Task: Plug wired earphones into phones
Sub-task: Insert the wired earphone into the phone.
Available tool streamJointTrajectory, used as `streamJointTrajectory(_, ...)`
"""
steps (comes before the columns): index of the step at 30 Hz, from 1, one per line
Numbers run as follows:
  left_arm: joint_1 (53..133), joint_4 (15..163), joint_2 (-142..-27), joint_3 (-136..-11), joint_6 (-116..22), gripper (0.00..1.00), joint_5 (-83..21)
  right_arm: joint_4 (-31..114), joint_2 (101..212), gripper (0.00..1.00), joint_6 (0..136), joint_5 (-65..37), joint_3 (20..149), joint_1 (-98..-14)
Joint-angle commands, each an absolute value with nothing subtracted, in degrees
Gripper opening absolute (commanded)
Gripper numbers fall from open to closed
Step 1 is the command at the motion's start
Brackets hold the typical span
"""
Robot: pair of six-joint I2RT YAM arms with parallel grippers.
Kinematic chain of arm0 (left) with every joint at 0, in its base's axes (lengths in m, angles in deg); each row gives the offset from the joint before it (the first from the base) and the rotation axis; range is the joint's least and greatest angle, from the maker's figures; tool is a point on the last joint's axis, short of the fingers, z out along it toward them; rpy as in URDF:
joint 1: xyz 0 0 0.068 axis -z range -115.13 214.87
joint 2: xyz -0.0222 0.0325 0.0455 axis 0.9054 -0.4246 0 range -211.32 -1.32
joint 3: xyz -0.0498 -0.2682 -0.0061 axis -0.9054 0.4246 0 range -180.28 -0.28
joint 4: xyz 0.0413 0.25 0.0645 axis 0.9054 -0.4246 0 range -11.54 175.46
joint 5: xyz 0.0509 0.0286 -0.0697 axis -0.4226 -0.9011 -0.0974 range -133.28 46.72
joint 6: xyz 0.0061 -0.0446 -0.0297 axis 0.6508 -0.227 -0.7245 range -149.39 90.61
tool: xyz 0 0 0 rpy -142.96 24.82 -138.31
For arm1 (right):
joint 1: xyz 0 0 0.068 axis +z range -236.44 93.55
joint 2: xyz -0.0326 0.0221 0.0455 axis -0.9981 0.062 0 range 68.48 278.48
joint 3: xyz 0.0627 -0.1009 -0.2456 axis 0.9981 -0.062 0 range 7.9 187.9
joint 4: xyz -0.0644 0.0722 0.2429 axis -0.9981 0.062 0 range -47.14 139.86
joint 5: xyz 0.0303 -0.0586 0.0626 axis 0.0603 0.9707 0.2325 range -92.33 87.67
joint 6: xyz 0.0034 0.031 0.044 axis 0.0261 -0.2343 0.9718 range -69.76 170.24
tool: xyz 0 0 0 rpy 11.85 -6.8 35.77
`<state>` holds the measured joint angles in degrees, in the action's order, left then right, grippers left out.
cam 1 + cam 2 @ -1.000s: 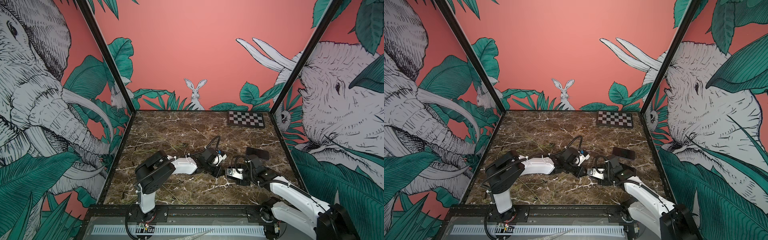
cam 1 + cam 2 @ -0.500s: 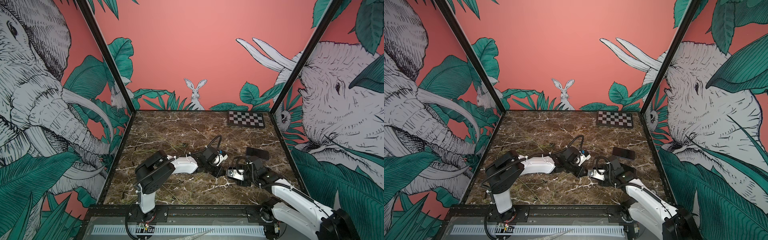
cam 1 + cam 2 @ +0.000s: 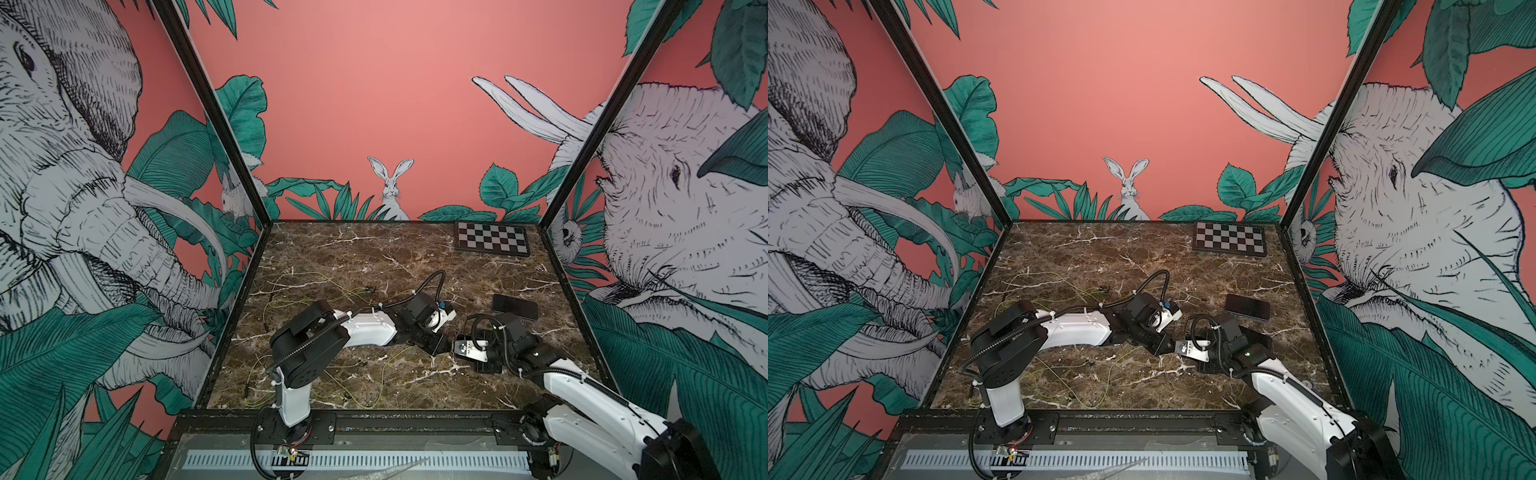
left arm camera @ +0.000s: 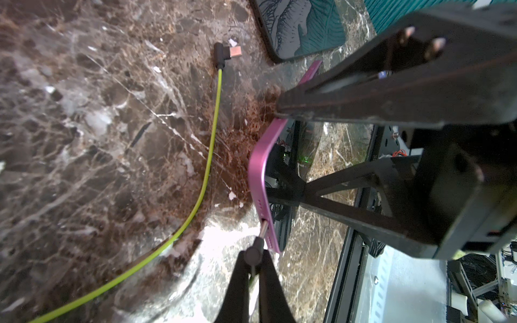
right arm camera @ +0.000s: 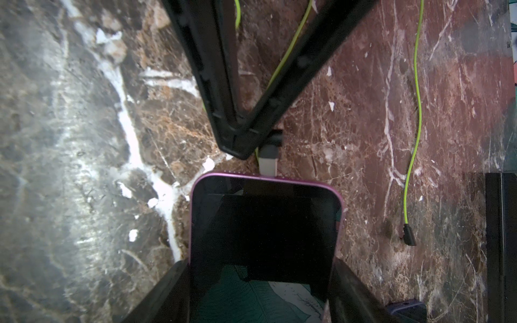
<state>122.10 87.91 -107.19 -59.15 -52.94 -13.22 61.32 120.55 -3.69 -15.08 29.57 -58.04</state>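
Step in hand: plug insertion. Phone (image 5: 263,229) is clamped across width in wide right gripper (image 5: 260,282). Plug (image 4: 259,237) is pinched by narrow left gripper (image 4: 253,260), metal tip just ahead of jaws, touching phone edge. Next: straight push into phone judged needed, phone braced.

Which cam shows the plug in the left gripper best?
Right wrist: the plug is large and flat-on, its metal tip meeting the end of the purple-edged phone. Left wrist shows it edge-on and thin, pinched in the left gripper. In both top views it is too small to make out.
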Motion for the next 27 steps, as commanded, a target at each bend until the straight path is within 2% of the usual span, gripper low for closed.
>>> streamJointTrajectory(1, 123.1, 86.7, -105.6, -60.9, -54.1, 0.0, -12.8, 55.3, 120.1, 0.69, -3.0, -18.3, 30.4, -57.3)
streamJointTrajectory(18, 125.3, 81.6, -106.4, -64.2, -52.1, 0.0, -17.4, 56.0, 120.4, 0.68, -2.3, -17.4, 31.4, -56.3)
streamJointTrajectory(27, 125.4, 86.6, -107.7, -63.2, -54.9, 0.0, -14.9, 54.5, 118.7, 0.68, -1.0, -19.4, 30.5, -56.3)
